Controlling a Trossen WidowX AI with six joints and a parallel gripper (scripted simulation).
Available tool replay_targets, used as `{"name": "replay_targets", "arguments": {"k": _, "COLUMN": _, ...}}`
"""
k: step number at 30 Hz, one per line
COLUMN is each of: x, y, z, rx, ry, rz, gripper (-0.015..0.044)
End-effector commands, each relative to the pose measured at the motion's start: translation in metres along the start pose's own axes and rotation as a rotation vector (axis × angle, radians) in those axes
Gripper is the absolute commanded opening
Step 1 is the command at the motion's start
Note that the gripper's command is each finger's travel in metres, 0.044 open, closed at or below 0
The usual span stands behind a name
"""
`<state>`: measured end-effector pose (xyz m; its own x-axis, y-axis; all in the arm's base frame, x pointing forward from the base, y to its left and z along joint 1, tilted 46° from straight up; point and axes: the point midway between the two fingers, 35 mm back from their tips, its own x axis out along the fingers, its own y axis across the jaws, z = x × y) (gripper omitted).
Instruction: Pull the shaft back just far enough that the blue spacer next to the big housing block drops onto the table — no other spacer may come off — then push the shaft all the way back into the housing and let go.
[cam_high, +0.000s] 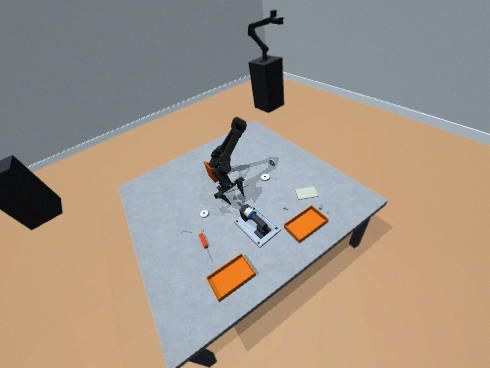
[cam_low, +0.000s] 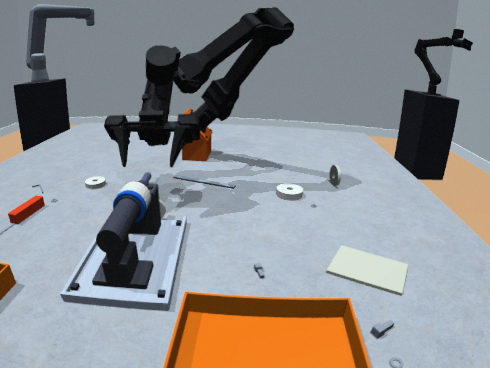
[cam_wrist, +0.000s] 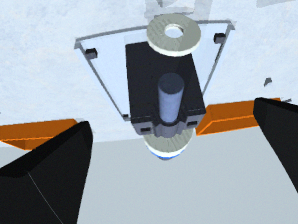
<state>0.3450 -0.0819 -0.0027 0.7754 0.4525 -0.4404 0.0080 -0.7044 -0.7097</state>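
The grey shaft sticks out of a black block. Beyond this block a white spacer and the blue spacer sit side by side, the blue one against a thick black cylinder on a stand. A pale holed disc is beside the block; how it rests is unclear. My gripper is open and empty, its fingertips above and to either side of the shaft's free end, not touching it.
The assembly stands on a light base plate. Orange trays lie on both sides. White discs, a thin rod, a red-handled tool and a pale pad lie around.
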Motion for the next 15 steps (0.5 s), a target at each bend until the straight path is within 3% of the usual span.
{"name": "replay_targets", "arguments": {"k": 1, "x": -0.0004, "y": -0.0002, "z": 0.0012, "rx": 0.000, "ry": -0.002, "rz": -0.001, "gripper": 0.0440}}
{"name": "replay_targets", "arguments": {"k": 15, "x": 0.0022, "y": -0.0001, "z": 0.0011, "rx": 0.000, "ry": -0.003, "rz": -0.001, "gripper": 0.0440}}
